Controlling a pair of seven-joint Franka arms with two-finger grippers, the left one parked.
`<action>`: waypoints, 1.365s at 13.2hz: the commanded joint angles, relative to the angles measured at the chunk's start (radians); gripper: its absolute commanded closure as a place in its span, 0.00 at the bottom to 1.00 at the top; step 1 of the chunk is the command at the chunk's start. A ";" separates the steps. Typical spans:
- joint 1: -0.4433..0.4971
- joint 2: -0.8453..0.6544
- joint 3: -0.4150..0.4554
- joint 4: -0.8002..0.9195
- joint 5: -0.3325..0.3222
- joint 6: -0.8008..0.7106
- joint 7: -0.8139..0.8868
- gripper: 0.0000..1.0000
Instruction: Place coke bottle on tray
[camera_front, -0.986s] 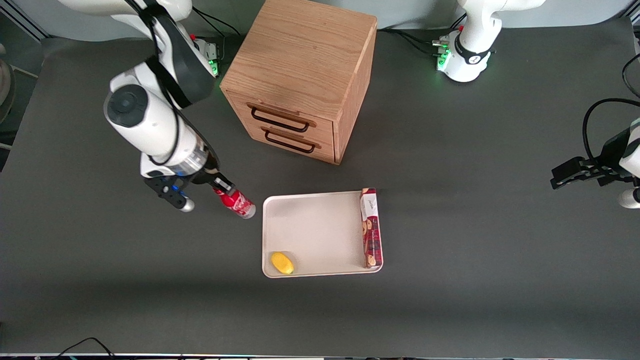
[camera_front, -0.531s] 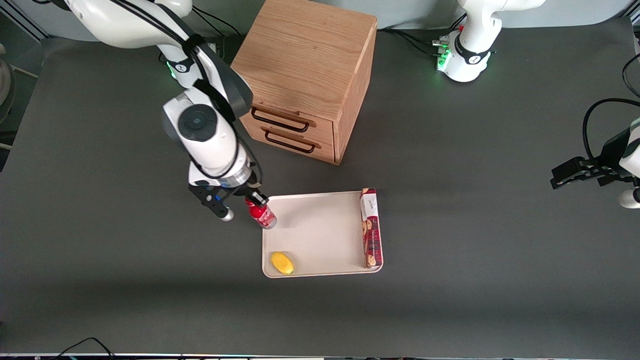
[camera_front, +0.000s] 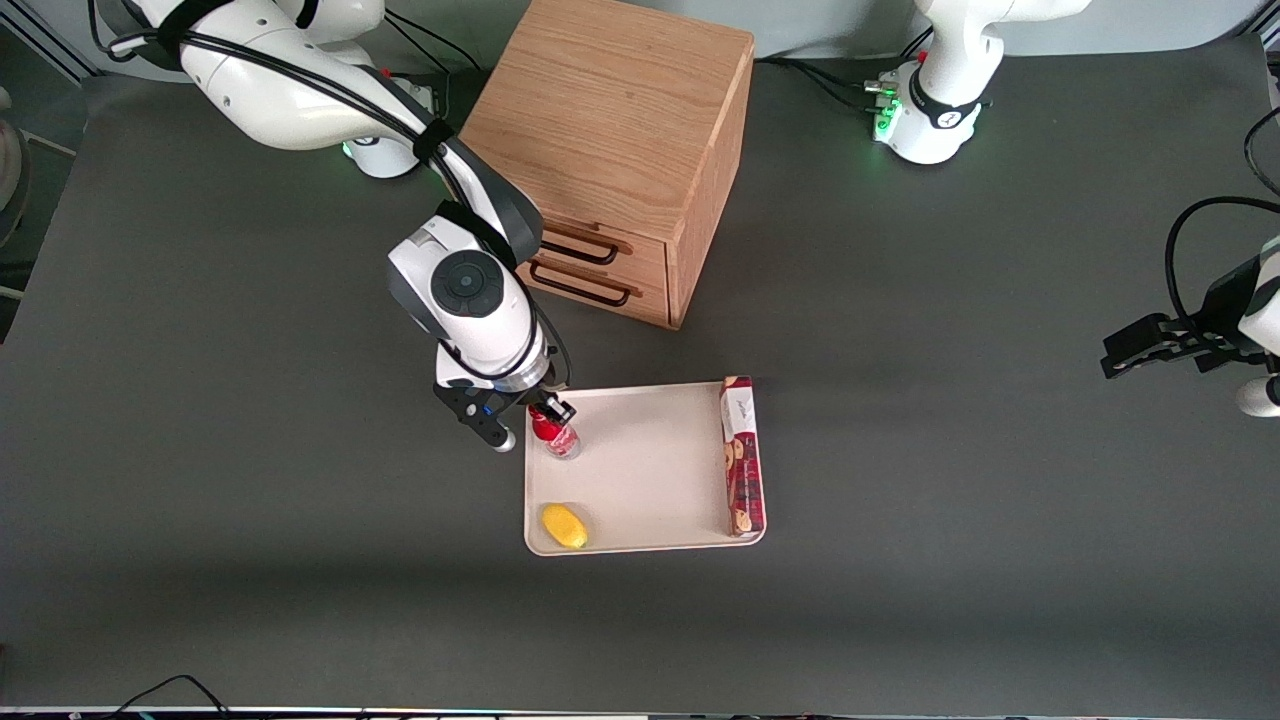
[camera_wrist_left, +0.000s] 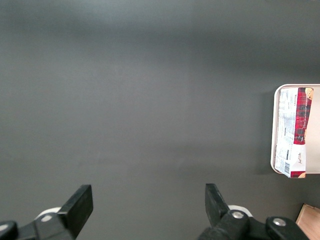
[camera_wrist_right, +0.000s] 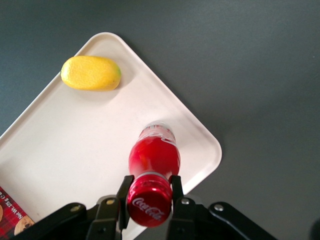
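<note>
The coke bottle (camera_front: 556, 432) (camera_wrist_right: 153, 172) is small and red with a red cap and a clear base. My right gripper (camera_front: 546, 412) (camera_wrist_right: 149, 194) is shut on its neck just under the cap and holds it nearly upright. It hangs over the corner of the cream-white tray (camera_front: 650, 450) (camera_wrist_right: 75, 145) that lies nearest the working arm and the cabinet. Whether the bottle's base touches the tray cannot be told.
On the tray lie a yellow lemon (camera_front: 564, 526) (camera_wrist_right: 91, 73) at the corner nearest the front camera and a long red cookie box (camera_front: 741, 455) (camera_wrist_left: 294, 131) along the edge toward the parked arm. A wooden drawer cabinet (camera_front: 610, 150) stands farther from the front camera than the tray.
My right gripper has carried the bottle from the table beside the tray to above the tray's corner. The bottle has swung from tilted to nearly upright.
</note>
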 joint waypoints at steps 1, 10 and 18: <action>0.008 0.016 0.002 0.035 -0.038 0.004 0.021 0.81; -0.002 -0.071 -0.025 0.095 -0.027 -0.095 -0.070 0.00; -0.015 -0.488 -0.381 -0.076 0.310 -0.393 -0.899 0.00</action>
